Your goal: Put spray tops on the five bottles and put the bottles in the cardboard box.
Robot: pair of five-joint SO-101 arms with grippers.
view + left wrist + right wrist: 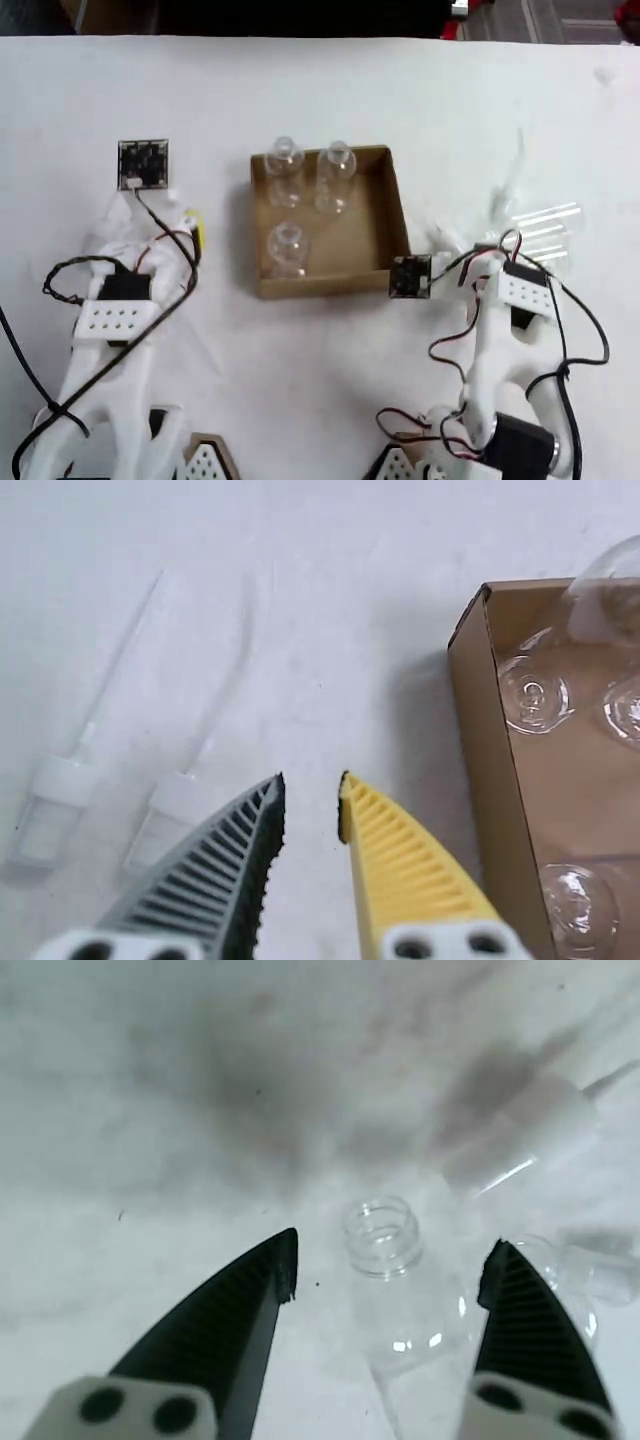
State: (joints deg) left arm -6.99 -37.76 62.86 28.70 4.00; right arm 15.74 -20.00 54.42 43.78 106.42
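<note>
Three clear bottles (285, 160) (337, 165) (287, 245) stand in the cardboard box (385, 200) at the table's middle. In the left wrist view, two white spray tops (60, 790) (175, 805) with thin tubes lie on the cloth beside the box wall (485, 740). My left gripper (312, 795) hovers open between them and the box, with nothing in it. My right gripper (390, 1270) stands wide open around a topless clear bottle (385, 1235) lying on the cloth to the right of the box. Another spray top (520, 1135) lies just beyond it.
The table (320, 90) is covered in white cloth. Clear bottles lie at the right, by my right arm (500, 330). My left arm (115, 320) stands left of the box, with cables trailing over the cloth.
</note>
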